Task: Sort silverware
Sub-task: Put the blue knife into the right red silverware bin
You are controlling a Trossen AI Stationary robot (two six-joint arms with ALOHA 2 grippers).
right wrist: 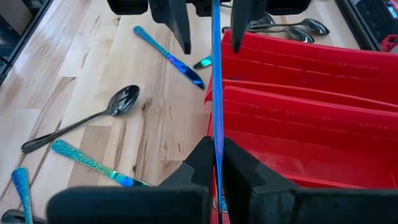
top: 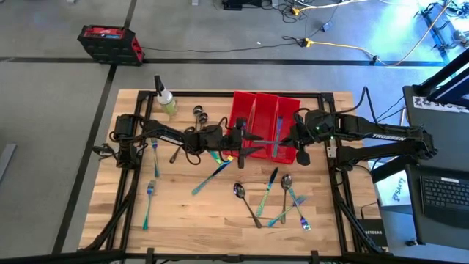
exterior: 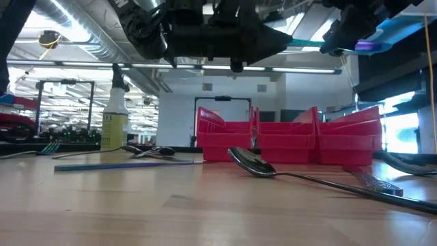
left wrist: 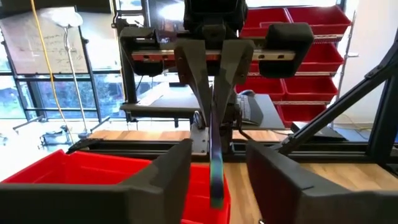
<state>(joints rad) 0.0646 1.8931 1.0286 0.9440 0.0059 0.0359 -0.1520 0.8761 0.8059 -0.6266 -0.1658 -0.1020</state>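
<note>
Right pincer [right wrist: 216,163] is clamping an iridescent utensil [right wrist: 216,74] above the red bins [right wrist: 311,93]; left pincer [right wrist: 208,28] is standing open around its far end.

Right gripper [right wrist: 217,163] clamped, left gripper [left wrist: 217,171] parted

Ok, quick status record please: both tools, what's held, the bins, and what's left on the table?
right tool: shut on iridescent utensil
left tool: open, fingers either side of that utensil's far end
position: both over the edge of the red bins
loose silverware: many pieces scattered on the table
spray bottle: upright, beside the bins
</note>
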